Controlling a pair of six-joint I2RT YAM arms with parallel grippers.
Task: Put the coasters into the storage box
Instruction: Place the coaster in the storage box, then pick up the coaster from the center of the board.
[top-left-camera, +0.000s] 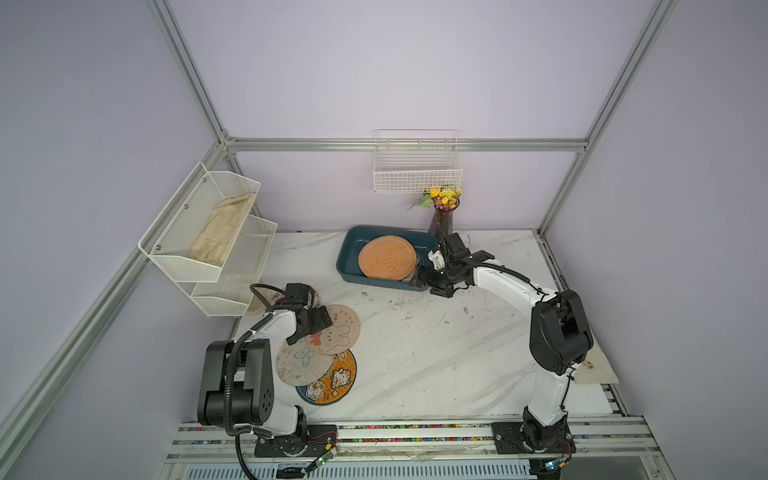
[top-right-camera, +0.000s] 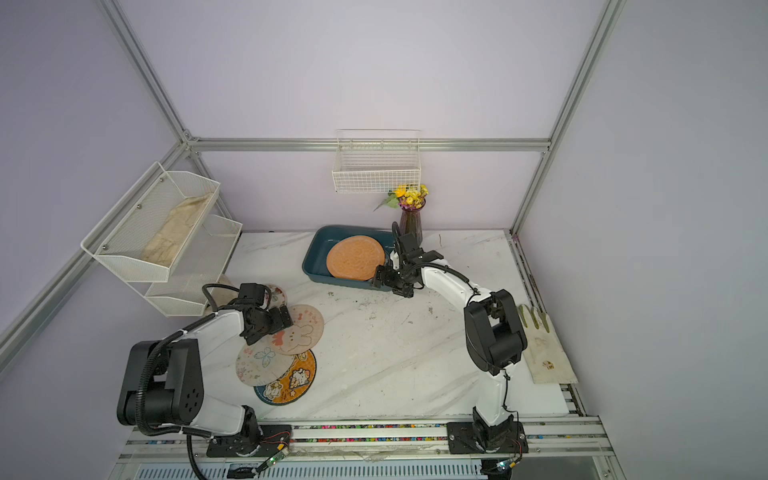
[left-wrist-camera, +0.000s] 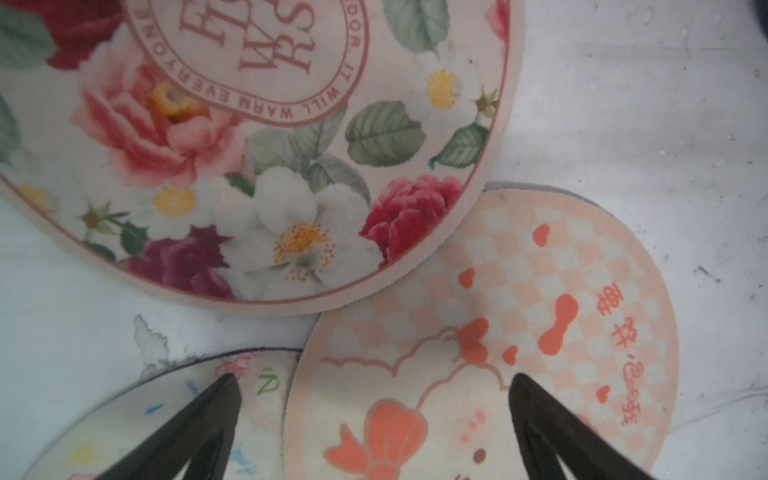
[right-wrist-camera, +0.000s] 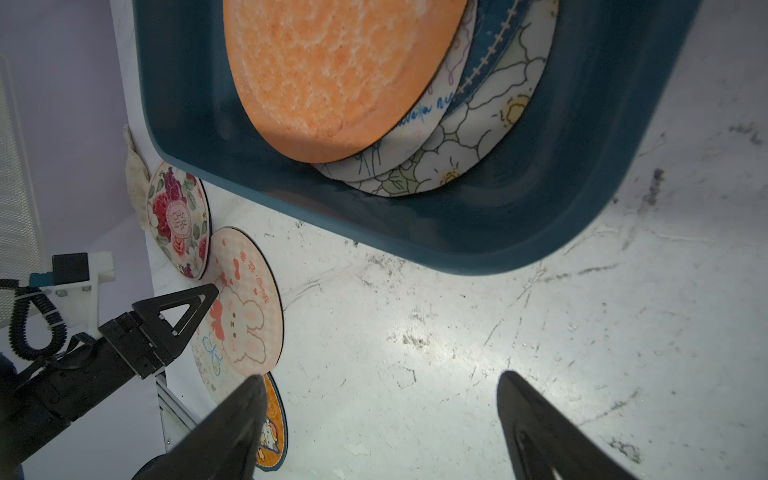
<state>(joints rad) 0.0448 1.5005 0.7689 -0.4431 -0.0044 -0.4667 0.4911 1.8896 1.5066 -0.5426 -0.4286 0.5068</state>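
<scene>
Marble tbl | fuzzy round orange coaster in teal box | L claw, R claw — both spread

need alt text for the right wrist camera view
A plain orange round coaster tops a stack of printed coasters inside the dark teal plastic storage box. The open right gripper hovers over the white marble table just outside it.

Both top views look steeply down over the white marbled tabletop. The left wrist camera sits close above the rose-printed round coaster ahead of the left gripper; the right wrist camera, farther off, faces the dark teal plastic storage box beyond the right gripper, sharing that coaster.
</scene>
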